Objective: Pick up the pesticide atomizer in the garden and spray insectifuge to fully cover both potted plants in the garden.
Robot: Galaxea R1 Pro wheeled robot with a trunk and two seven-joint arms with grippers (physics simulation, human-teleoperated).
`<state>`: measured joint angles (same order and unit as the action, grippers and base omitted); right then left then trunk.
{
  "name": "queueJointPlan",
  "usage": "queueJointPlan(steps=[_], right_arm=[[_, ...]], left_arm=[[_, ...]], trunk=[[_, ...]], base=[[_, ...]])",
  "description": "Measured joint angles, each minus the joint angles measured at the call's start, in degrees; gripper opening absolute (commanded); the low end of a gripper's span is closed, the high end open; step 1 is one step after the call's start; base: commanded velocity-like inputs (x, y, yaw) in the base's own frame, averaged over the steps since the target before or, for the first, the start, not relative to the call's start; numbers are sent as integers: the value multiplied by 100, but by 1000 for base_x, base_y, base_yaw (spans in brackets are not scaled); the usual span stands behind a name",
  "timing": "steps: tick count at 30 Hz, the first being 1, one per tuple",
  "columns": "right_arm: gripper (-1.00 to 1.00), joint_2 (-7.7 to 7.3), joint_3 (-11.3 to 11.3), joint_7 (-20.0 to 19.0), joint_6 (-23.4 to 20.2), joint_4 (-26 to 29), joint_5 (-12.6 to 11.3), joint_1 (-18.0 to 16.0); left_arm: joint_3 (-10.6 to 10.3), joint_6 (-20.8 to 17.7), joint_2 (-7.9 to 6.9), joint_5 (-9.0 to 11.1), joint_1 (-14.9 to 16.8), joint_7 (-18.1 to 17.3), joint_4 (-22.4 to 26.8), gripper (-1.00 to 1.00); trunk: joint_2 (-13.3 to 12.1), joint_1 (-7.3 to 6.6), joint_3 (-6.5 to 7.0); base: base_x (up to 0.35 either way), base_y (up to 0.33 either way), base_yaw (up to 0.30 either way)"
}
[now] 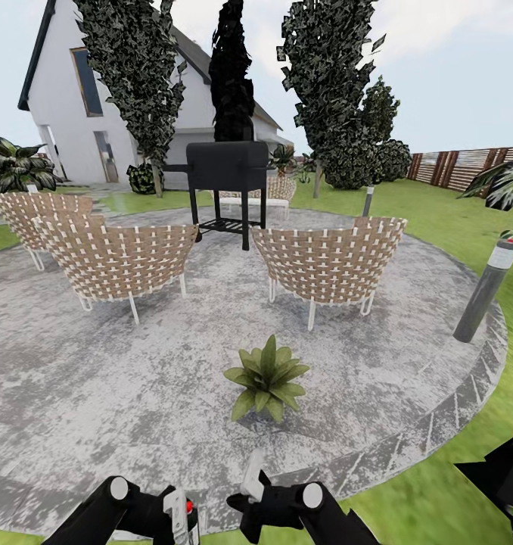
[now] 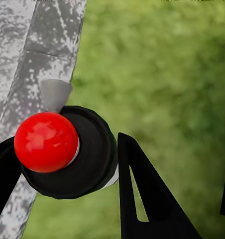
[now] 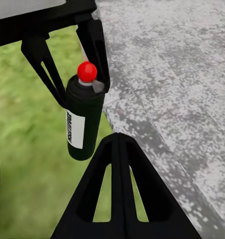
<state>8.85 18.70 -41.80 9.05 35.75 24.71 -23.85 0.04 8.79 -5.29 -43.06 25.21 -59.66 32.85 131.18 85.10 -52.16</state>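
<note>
Now left end effector [image 3: 75, 64] clamping atomizer [image 3: 84, 117], patio edge [image 3: 122, 124] beside

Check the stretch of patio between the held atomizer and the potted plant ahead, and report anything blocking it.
Nothing visible blocks it. The left gripper holds the pesticide atomizer, and bare stone patio lies between it and the potted plant; the chairs stand beyond.

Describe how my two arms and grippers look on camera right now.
Both arms are matte black with pale grey round joint caps. The left gripper and right gripper have black, wedge-shaped fingers with triangular cut-outs. No cables or markings show.
</note>
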Motion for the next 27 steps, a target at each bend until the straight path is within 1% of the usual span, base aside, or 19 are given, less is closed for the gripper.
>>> queueJointPlan(steps=[2, 5, 7, 13, 15, 18, 21, 27], right_arm=[[-100, 1, 0, 6, 0, -1, 0, -1], [-100, -2, 0, 8, 0, -3, 2, 0], [-100, -6, -1, 9, 0, -9, 6, 0], [-100, -7, -8, 9, 0, -19, 10, -2], [-100, -7, -8, 9, 1, -19, 9, 1], [-100, -7, -8, 13, 5, -18, 14, 0], [-100, -9, -11, 17, 8, -12, 16, -1], [-100, -14, -17, 17, 9, -11, 18, 1]], left_arm=[[-62, 17, 3, 1, -1, -30, -4, -100], [-291, 35, 16, 11, 6, -47, -30, -100], [-340, 37, 42, 28, 7, -48, -3, -100], [-359, 38, 199, 43, 11, -49, 20, -100], [-362, 38, 298, 42, 15, -49, 28, -100], [-367, 38, 398, 25, 19, -49, 30, -100], [-367, 38, 430, 25, 26, -49, 30, -100], [-359, 55, 436, 50, 95, -49, 30, -100]], trunk=[[0, 0, 0], [0, 0, 0], [0, 0, 0], [0, 0, 0], [0, 0, 0], [0, 0, 0], [0, 0, 0], [0, 0, 0]], base=[[0, 0, 0], [0, 0, 0], [0, 0, 0], [0, 0, 0], [0, 0, 0], [0, 0, 0], [0, 0, 0], [0, 0, 0]])
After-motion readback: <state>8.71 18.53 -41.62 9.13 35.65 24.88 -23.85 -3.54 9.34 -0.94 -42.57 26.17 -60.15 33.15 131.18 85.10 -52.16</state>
